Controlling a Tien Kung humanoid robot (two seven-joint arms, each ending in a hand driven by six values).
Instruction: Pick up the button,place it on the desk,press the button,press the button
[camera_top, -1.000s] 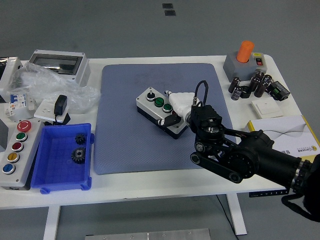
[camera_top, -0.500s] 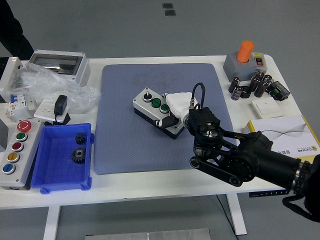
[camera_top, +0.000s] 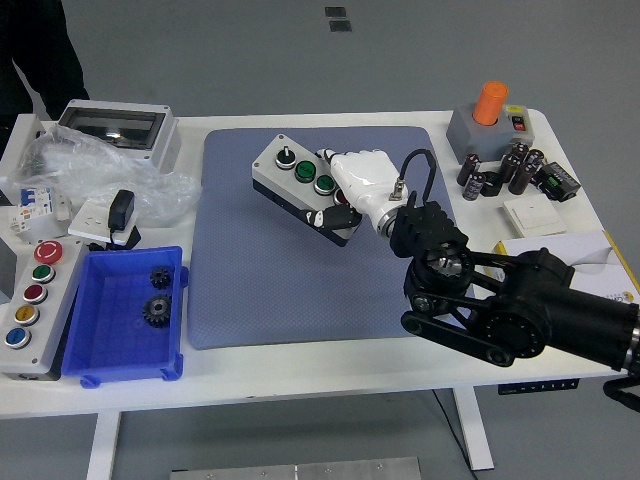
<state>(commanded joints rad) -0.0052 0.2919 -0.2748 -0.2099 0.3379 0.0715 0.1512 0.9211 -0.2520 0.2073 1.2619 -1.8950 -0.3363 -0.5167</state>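
Item: button box (camera_top: 300, 185), grey, three-button, pinched at its right end by the white right robot hand (camera_top: 352, 195). Position: tilted, over the far middle of the blue mat (camera_top: 250, 290) (contact with the mat cannot be told). Change: half a second ago it sat nearer and lower; now carried farther and leftward. Reading: pick-up underway, placing on the surface (camera_top: 300, 375) pending.

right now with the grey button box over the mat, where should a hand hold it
By its right end, from the right, as the right hand does now. The button box is long and narrow with buttons along its top, so wrapping that end across the short width keeps most buttons clear. It sits tilted over the blue mat.
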